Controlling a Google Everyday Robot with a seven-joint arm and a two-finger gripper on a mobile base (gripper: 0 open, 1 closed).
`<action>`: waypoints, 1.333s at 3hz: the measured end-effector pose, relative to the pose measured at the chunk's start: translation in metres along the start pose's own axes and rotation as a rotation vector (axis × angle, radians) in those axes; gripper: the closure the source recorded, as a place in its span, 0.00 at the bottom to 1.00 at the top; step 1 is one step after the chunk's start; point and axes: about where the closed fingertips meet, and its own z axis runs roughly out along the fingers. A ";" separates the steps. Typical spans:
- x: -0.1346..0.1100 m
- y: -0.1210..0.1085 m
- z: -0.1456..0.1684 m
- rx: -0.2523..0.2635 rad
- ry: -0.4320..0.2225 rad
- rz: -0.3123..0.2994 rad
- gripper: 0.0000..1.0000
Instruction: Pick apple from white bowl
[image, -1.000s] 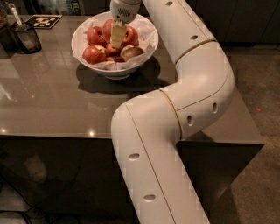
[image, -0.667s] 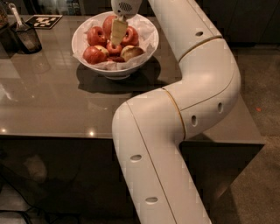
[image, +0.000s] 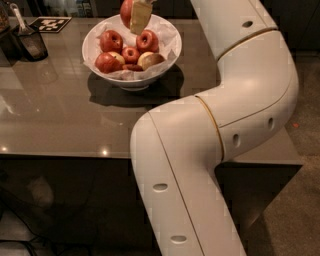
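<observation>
The robot's thick white jointed arm (image: 215, 150), ringed by a thin gold seam, fills the lower middle and right of the frame and bends up to the top edge. Under and behind it a glossy grey-brown counter (image: 55, 115) spreads over the left and centre.

On the counter's upper centre stands the wide, glossy white bowl (image: 131, 80), lined with crinkled white paper. Inside it lie several apples:
- two red apples (image: 111, 40) side by side at the back
- a smaller red one (image: 131, 53) between and in front of them
- a red apple with a yellow patch (image: 107, 62) at the front left
- a pale yellowish-tan apple (image: 150, 60) at the front right

At the top edge of the frame, above the bowl's far rim, the pincer (image: 133, 17) grasps the round red apple (image: 125, 11). One tan finger (image: 140, 17) presses its right side, and the fruit hangs clear of the pile, partly cut off by the frame.

In the upper left corner a black-and-white square marker tag (image: 50, 23) lies flat on the counter. Just left of it stands a dark container (image: 31, 42) with a pale-handled utensil leaning in it.
</observation>
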 end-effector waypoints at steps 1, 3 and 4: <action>-0.002 0.000 -0.026 0.031 0.006 0.000 1.00; -0.022 0.005 -0.081 0.106 0.026 -0.067 1.00; -0.026 -0.001 -0.076 0.122 0.011 -0.064 1.00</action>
